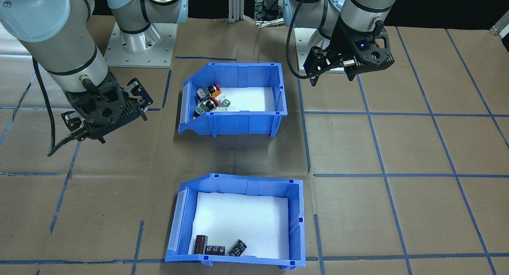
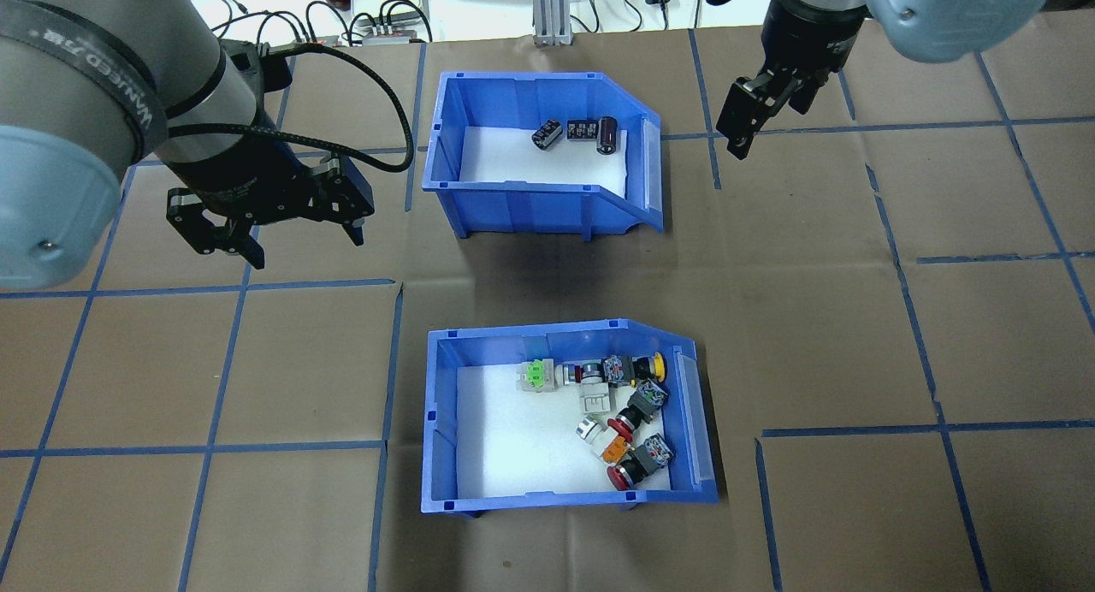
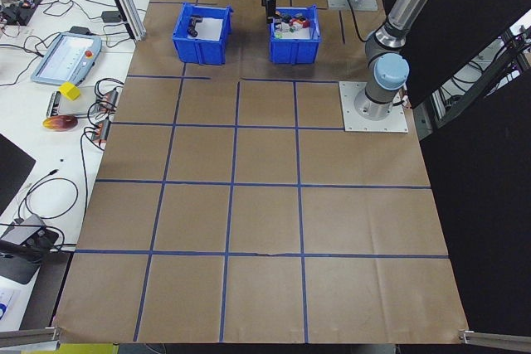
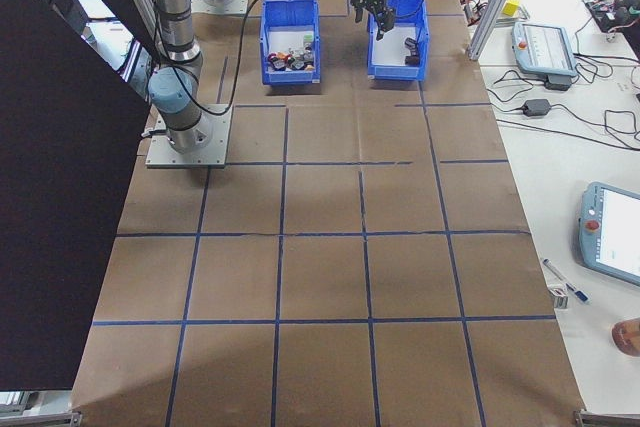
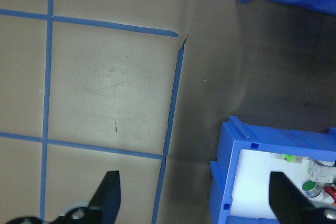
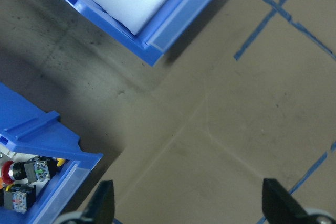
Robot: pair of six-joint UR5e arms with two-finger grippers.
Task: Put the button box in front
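Note:
The button box (image 2: 565, 498) is a blue bin with white foam, and its red, yellow, green and orange push buttons (image 2: 620, 412) are heaped toward the sloped end. It stands on the robot's side of the table (image 1: 234, 122), directly in front of the other bin. My left gripper (image 2: 304, 243) hovers open over bare paper to the box's left; its wrist view catches the box's corner (image 5: 226, 182). My right gripper (image 2: 740, 139) hangs open to the right of the far bin, with the box's sloped end (image 6: 42, 145) at its view's lower left. Neither gripper holds anything.
A matching blue bin (image 2: 513, 194) with three black cylindrical parts (image 2: 577, 132) stands farther from the robot, on the operators' side (image 1: 238, 263). Blue tape lines grid the brown paper. The arm base plates (image 1: 139, 48) sit at the robot's edge. Cables and pendants (image 4: 545, 42) lie beyond the table's far edge.

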